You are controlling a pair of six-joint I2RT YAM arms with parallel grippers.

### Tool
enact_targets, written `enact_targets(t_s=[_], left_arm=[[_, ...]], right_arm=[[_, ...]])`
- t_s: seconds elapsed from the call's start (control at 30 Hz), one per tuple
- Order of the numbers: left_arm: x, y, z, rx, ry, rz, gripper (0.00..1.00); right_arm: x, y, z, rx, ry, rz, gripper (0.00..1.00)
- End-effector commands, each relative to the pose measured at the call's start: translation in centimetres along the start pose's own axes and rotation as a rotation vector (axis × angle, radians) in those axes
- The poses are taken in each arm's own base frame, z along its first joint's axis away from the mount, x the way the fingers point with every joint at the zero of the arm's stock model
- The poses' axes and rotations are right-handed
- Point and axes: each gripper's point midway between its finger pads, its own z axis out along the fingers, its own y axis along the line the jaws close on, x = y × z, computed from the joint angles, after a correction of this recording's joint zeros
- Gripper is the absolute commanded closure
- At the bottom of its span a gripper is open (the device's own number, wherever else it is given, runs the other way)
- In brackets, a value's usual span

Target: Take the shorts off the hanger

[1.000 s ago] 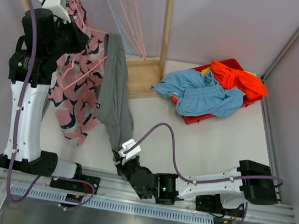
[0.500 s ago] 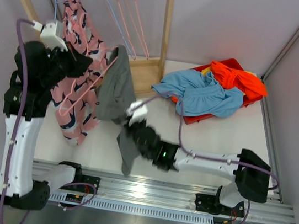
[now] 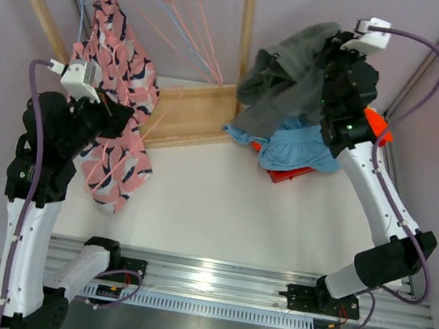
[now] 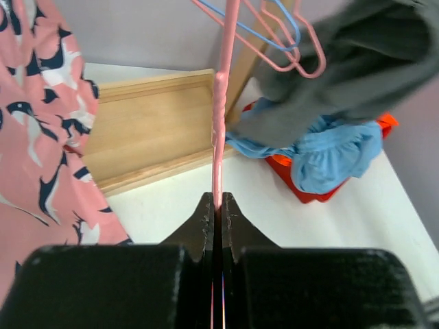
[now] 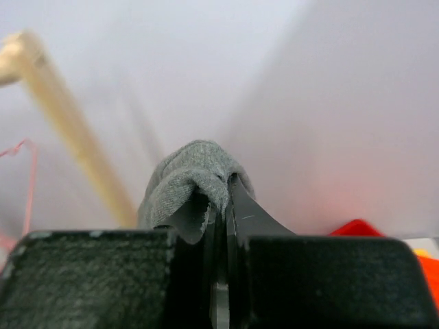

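The grey shorts point(image 3: 284, 80) are off the hanger and hang bunched from my right gripper point(image 3: 326, 55), high above the red bin point(image 3: 296, 175). In the right wrist view the jaws are shut on a fold of grey cloth point(image 5: 195, 171). My left gripper point(image 3: 105, 116) is shut on the bare pink wire hanger point(image 3: 163, 103), beside the pink patterned garment point(image 3: 111, 149). In the left wrist view the pink wire point(image 4: 218, 137) runs up from the shut jaws, and the grey shorts point(image 4: 343, 62) show at the upper right.
A wooden rack point(image 3: 202, 113) stands at the back left, with several wire hangers point(image 3: 183, 12) on its rail. The red bin holds a blue cloth point(image 3: 299, 147) and an orange cloth point(image 3: 372, 125). Walls close in at the right and the back.
My right gripper has swung the grey shorts from the front middle, up and right, clear of the pink hanger. My left arm has lowered slightly with the hanger.
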Motion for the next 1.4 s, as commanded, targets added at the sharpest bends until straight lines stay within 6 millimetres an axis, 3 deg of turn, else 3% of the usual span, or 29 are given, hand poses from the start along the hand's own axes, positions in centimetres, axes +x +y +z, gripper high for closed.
enact_targets(t_s=[0.0, 0.07, 0.1, 0.17, 0.2, 0.23, 0.27, 0.3, 0.33, 0.4, 0.43, 0.47, 0.5, 0.53, 0.57, 0.63, 0.7, 0.73, 0.77, 0.8, 1.07, 1.17, 1.3, 1.37], left_arm=[[-2.4, 1.5, 1.8, -0.078, -0.071, 0.033, 1.00], [-3.4, 2.8, 2.4, -0.150, -0.100, 0.048, 1.00], [-3.9, 3.5, 3.3, -0.182, -0.101, 0.051, 1.00], [-5.6, 4.7, 3.9, -0.251, -0.134, 0.068, 1.00], [-7.1, 4.7, 4.7, -0.260, -0.154, 0.074, 1.00], [-7.7, 4.9, 5.2, -0.271, -0.162, 0.076, 1.00], [-8.3, 5.3, 5.8, -0.292, -0.171, 0.081, 1.00], [-10.6, 4.7, 5.5, -0.288, -0.225, 0.087, 1.00], [-10.5, 5.4, 7.1, -0.308, -0.204, 0.087, 1.00], [-12.6, 5.5, 7.6, -0.333, -0.248, 0.087, 1.00], [-14.2, 5.2, 7.5, -0.331, -0.282, 0.089, 1.00], [-14.0, 5.8, 9.2, -0.347, -0.260, 0.088, 1.00], [-16.5, 4.9, 8.4, -0.336, -0.313, 0.090, 1.00], [-16.7, 5.1, 8.9, -0.344, -0.308, 0.090, 1.00], [-16.1, 5.8, 10.6, -0.356, -0.275, 0.088, 1.00], [-18.3, 5.1, 10.3, -0.346, -0.325, 0.091, 1.00], [-19.2, 5.4, 11.3, -0.355, -0.346, 0.101, 1.00], [-19.4, 5.6, 11.8, -0.362, -0.351, 0.109, 1.00], [-18.9, 6.2, 13.6, -0.369, -0.333, 0.111, 1.00], [-19.8, 6.1, 13.6, -0.370, -0.354, 0.118, 1.00], [-20.6, 7.5, 19.8, -0.371, -0.358, 0.120, 1.00], [-20.5, 7.7, 20.9, -0.361, -0.365, 0.109, 1.00], [-18.6, 8.3, 21.9, -0.369, -0.307, 0.094, 1.00], [-18.2, 8.2, 21.2, -0.368, -0.295, 0.086, 1.00]], right_arm=[[-1.1, -2.0, 0.0, -0.016, -0.008, 0.036, 1.00], [0.9, -3.5, -0.2, 0.011, 0.017, 0.034, 1.00], [4.3, -4.2, -0.9, 0.021, 0.078, 0.022, 1.00], [7.2, -4.7, -1.9, 0.025, 0.132, 0.048, 1.00], [10.4, -5.0, -3.2, 0.018, 0.200, 0.047, 0.97], [12.1, -5.0, -4.0, 0.009, 0.237, 0.073, 0.82], [13.7, -4.9, -4.8, -0.001, 0.269, 0.091, 0.58], [16.8, -5.2, -6.8, -0.013, 0.339, 0.107, 0.05], [18.3, -5.2, -7.9, -0.024, 0.376, 0.135, 0.00], [20.9, -4.4, -10.5, -0.047, 0.442, 0.233, 0.01], [23.3, -3.9, -13.8, -0.077, 0.503, 0.251, 0.01], [23.3, -3.0, -15.1, -0.106, 0.486, 0.289, 0.01], [23.9, -2.4, -16.6, -0.128, 0.492, 0.298, 0.01], [23.9, -0.8, -18.2, -0.171, 0.481, 0.315, 0.01], [25.1, -1.0, -20.7, -0.184, 0.506, 0.315, 0.00], [25.2, 0.3, -22.7, -0.233, 0.498, 0.353, 0.01], [27.1, 0.3, -25.0, -0.269, 0.550, 0.373, 0.01], [27.1, 0.5, -25.3, -0.282, 0.543, 0.388, 0.01], [27.4, 0.7, -25.9, -0.313, 0.559, 0.396, 0.01], [27.2, 0.7, -25.9, -0.316, 0.555, 0.394, 0.01], [27.9, 1.5, -26.2, -0.360, 0.572, 0.384, 0.01], [27.8, 1.4, -26.4, -0.364, 0.565, 0.389, 0.01], [27.7, 1.3, -26.4, -0.362, 0.558, 0.396, 0.01], [27.7, 1.3, -26.4, -0.361, 0.560, 0.395, 0.00]])
